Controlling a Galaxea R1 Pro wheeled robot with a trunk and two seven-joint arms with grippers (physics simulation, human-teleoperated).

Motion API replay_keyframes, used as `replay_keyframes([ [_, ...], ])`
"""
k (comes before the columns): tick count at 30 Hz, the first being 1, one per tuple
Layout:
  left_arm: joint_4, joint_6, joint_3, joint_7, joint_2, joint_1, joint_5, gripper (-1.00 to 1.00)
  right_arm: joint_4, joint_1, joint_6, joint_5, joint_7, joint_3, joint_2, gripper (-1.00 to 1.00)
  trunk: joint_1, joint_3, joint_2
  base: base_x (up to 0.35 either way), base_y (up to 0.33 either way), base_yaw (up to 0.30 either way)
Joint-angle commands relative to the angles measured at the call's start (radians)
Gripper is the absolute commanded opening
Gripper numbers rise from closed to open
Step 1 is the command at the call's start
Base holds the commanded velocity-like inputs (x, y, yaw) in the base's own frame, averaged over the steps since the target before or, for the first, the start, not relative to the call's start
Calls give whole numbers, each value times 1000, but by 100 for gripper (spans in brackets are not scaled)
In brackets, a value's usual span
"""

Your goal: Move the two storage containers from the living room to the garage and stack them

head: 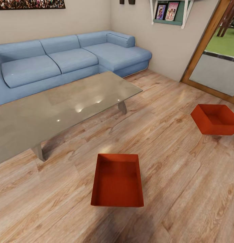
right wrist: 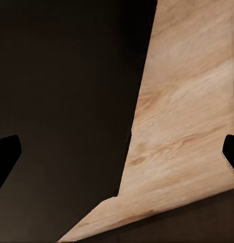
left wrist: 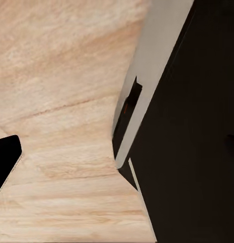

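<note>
Two red-orange storage containers stand on the light wood plank floor of the living room. One container (head: 117,180) sits close in front of me, its open top facing up. The other container (head: 215,118) lies further right, near the doorway, turned at an angle. In the left wrist view my left gripper (left wrist: 118,152) hangs over the wood floor with a dark fingertip (left wrist: 5,162) far out to the side, open and empty. My right gripper (right wrist: 118,154) is open too, with both fingertips (right wrist: 5,157) wide apart over the planks.
A glass coffee table (head: 63,104) stands at the left, just beyond the near container. A blue sectional sofa (head: 66,60) lines the back wall. A wood-framed doorway (head: 215,71) opens at the right. My own dark body (left wrist: 198,126) shows beside both grippers.
</note>
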Motion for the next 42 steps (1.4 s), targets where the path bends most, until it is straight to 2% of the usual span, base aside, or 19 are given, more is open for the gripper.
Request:
replay_keyframes([
  [1, -7, 8, 0, 2, 6, 0, 11, 100, -4, -1, -3, -4, -3, 7, -6, 100, 0, -1, 0, 0, 0, 0],
  [8, -47, 46, 4, 7, 45, 0, 13, 100, -44, -1, 34, -31, -6, -24, -45, 100, 0, -1, 0, 0, 0, 0],
  [14, -80, 80, 7, 8, 79, 0, 13, 100, -77, -8, 67, -62, -39, -59, -79, 100, 0, -1, 0, 0, 0, 0],
  [15, -581, 282, 7, 9, 123, 0, 12, 100, -548, -9, 292, -62, -69, -115, -211, 100, 0, -1, 0, 0, 0, 0],
  [18, -685, 366, 7, 13, 123, -1, 12, 100, -623, -12, 322, -60, -95, -117, -215, 100, 0, -1, 0, 0, 0, 0],
  [19, -755, 410, 7, 24, 122, -3, 11, 100, -661, -24, 333, -59, -117, -118, -216, 100, 0, -1, 0, 0, 0, 0],
  [22, -834, 445, 7, 53, 119, -13, 9, 100, -687, -71, 340, -58, -142, -118, -215, 100, 0, -1, 0, 0, 0, 0],
  [27, -853, 458, 5, 90, 115, -72, 11, 100, -692, -137, 345, -58, -155, -118, -212, 100, 0, -1, 0, 0, 0, 0],
  [29, -828, 461, 2, 100, 111, -132, 12, 100, -683, -195, 371, -59, -159, -117, -209, 100, 0, -1, 0, 0, 0, 0],
  [34, -767, 462, 0, 102, 101, -206, 13, 100, -643, -266, 402, -59, -160, -117, -204, 100, 0, -1, 0, 0, 0, 0],
  [37, -703, 461, -2, 102, 78, -252, 11, 100, -588, -325, 401, -57, -161, -116, -202, 100, 0, -1, 0, 0, 0, 0],
  [39, -656, 461, -3, 102, 61, -288, 10, 100, -531, -384, 396, -55, -161, -115, -200, 100, 0, -1, 0, 0, 0, 0],
  [40, -618, 461, -3, 102, 42, -326, 9, 100, -475, -443, 381, -55, -161, -113, -193, 100, 0, -1, 0, 0, 0, 0],
  [42, -589, 461, -3, 102, 26, -356, 9, 100, -439, -481, 361, -54, -161, -111, -177, 100, 0, -1, 0, 0, 0, 0],
])
